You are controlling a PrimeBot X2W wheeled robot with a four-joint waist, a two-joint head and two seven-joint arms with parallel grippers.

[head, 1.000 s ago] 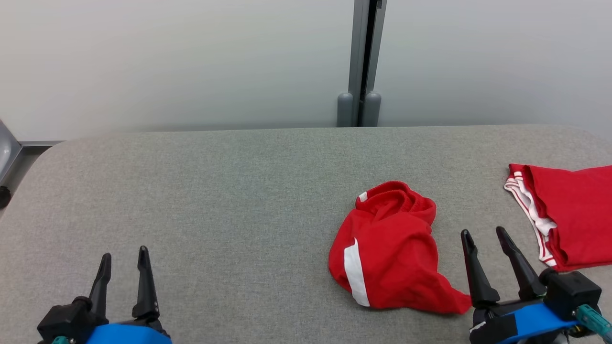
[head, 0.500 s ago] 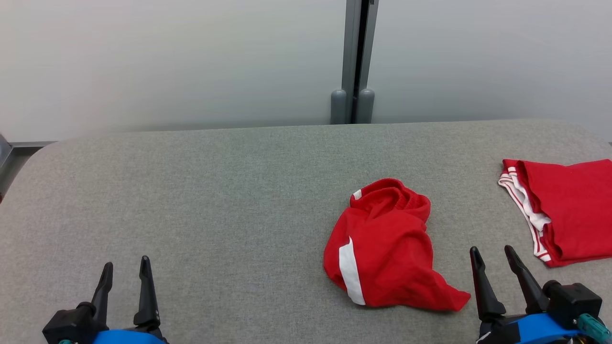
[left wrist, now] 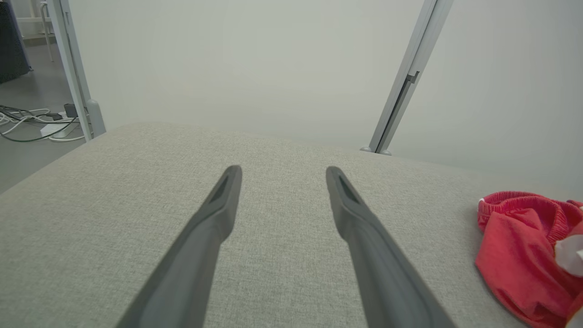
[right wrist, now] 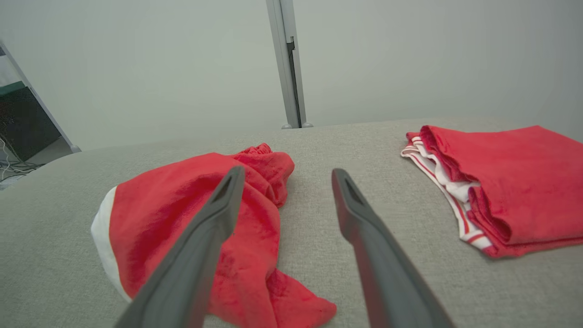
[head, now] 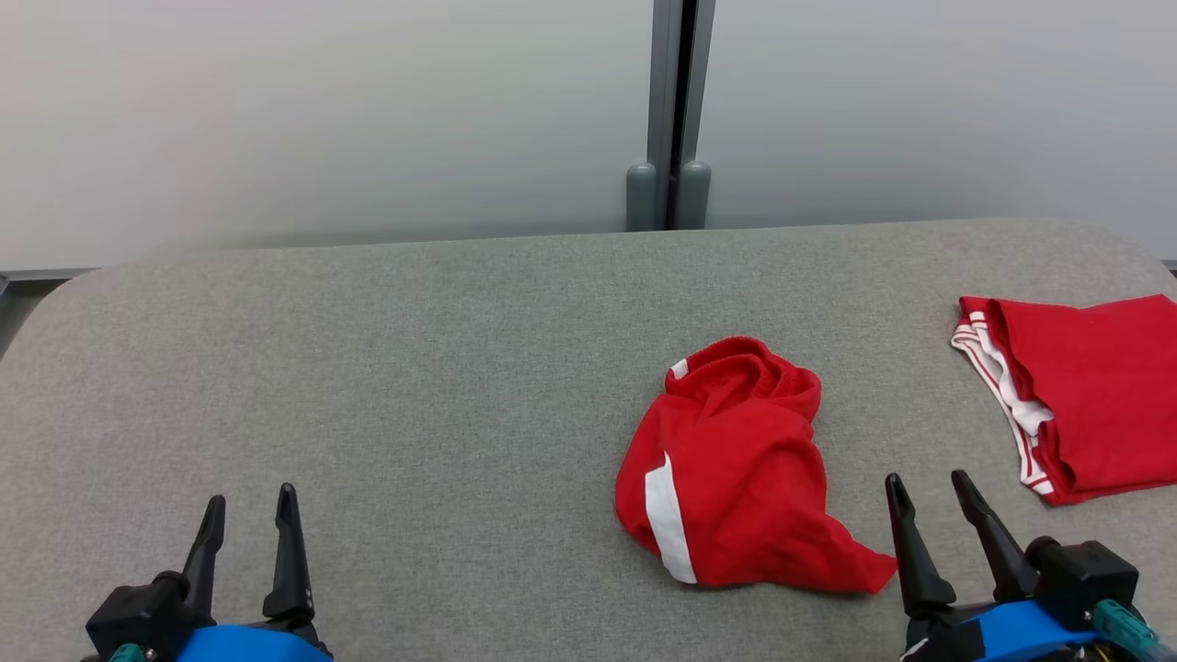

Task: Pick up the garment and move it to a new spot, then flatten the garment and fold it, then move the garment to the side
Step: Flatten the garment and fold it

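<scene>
- Garment [head: 736, 469]: a crumpled red piece with a white stripe and a gathered waistband. It lies in a heap on the grey fabric table [head: 414, 368], right of the middle and toward the near edge.
- Right gripper [head: 924, 478] is just beside the heap's near right tail, its jaws spread wide and empty. In the right wrist view one finger crosses in front of the red cloth; whether it touches the cloth cannot be told.
- Second red garment [head: 1094, 395], folded flat with white striped trim, lies at the table's right edge. It is apart from the heap, with bare table between them.
- Left gripper [head: 252, 495] is at the near left over bare table, well apart from the heap. Its jaws are spread and hold nothing.
- Pale wall panels joined by a grey post [head: 669, 110] stand beyond the far edge.
- Cables [left wrist: 27, 123] lie on the floor off the table's left end.
</scene>
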